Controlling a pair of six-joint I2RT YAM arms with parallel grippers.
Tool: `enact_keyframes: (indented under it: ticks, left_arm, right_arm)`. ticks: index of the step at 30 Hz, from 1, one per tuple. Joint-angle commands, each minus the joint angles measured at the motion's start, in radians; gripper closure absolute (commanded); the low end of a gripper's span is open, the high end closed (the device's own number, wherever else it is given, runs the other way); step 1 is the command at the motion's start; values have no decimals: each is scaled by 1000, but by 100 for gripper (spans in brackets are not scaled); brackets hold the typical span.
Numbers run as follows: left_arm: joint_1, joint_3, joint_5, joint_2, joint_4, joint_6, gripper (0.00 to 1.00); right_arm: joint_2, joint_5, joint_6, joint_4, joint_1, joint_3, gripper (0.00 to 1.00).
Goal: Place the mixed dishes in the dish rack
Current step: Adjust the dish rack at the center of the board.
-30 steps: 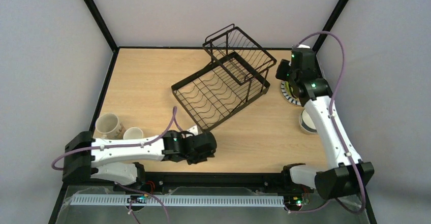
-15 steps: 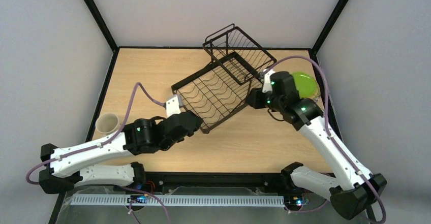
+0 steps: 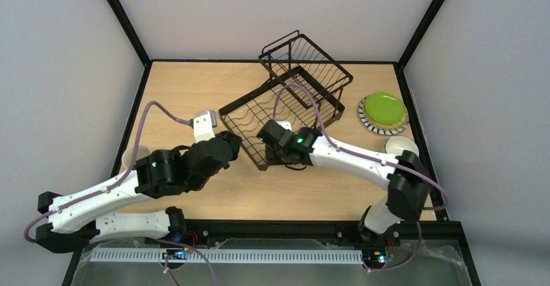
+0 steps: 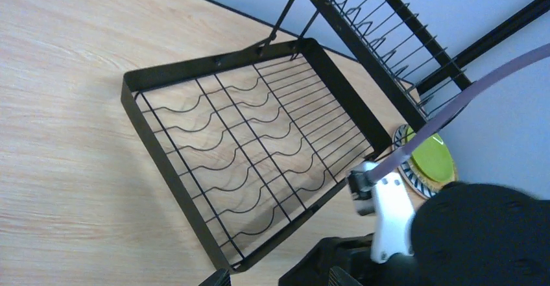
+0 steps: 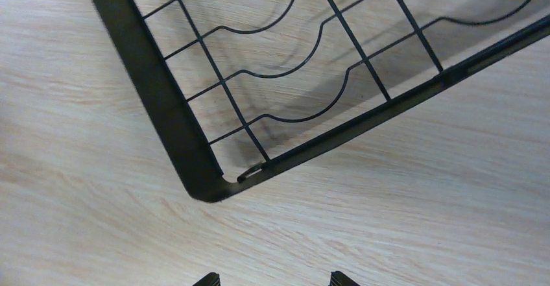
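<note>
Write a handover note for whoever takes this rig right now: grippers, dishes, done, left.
Left gripper: open, empty, beside the near left side of the black wire dish rack.
Right gripper: open, empty, over the rack's near corner.
Dishes: the round lime green plate sits stacked on the white plate with striped rim, right of the rack. The white bowl is by the right edge. A pale mug is at the left edge, partly hidden by the left arm. The other dishes are not in view.
Done: nothing, the rack is empty.
Left: load every dish.
</note>
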Motion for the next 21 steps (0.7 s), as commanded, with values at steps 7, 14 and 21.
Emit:
enact_keyframes:
  ticks: [7,14,21]
  left_arm:
    - [13,22,-89,-78,-58,94,4]
    - [14,7,-91,-109,-61,115,1]
    - [14,12,-91,-119,-72,131,1]
  right_arm:
    - [182,161,309,-114,55,182,0]
    - [276,163,366,-150,57,244,0]
    - [294,154,434,-159,57,216,0]
